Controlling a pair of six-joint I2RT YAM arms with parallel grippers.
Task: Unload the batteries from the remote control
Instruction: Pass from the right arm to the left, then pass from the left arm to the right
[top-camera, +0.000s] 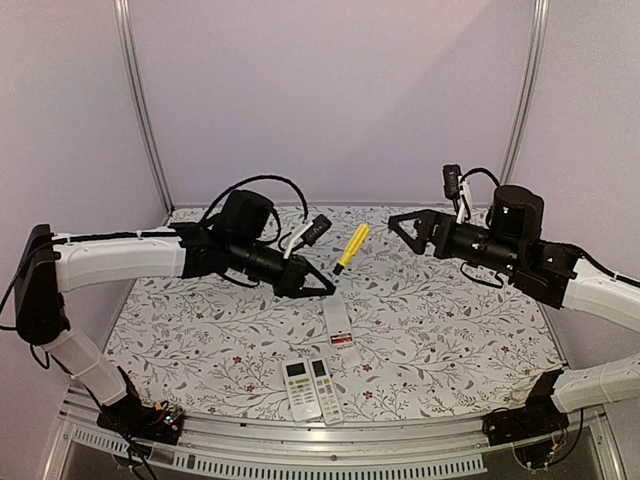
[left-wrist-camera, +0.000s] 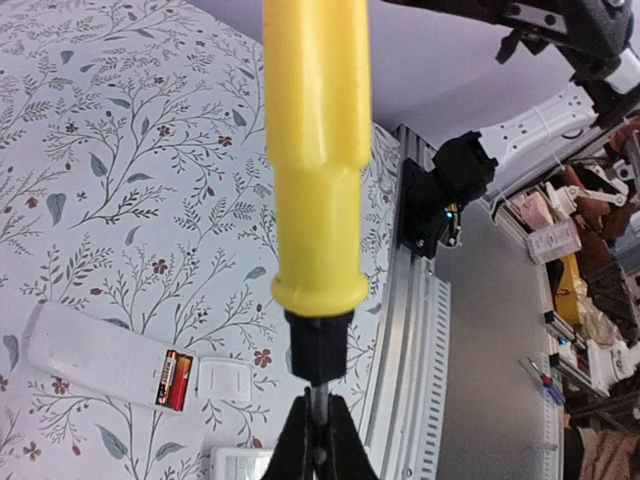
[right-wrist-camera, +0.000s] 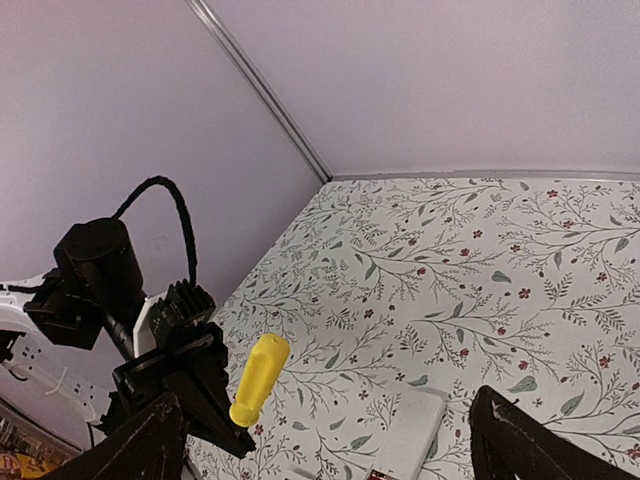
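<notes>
Batteries (left-wrist-camera: 175, 380) sit in the open bay of the remote (left-wrist-camera: 95, 355), lower left of left wrist view; none out yet. Left end effector (left-wrist-camera: 318, 425) pinches the screwdriver (left-wrist-camera: 318, 150) shaft; right end effector (top-camera: 405, 232) spread, empty

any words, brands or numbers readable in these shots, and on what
Nothing can be read.
batteries: print on the red wrappers, too blurred to read.
wider remote and narrower remote: screens and button labels, too small to read.
screwdriver: no marking shows on the yellow handle.
</notes>
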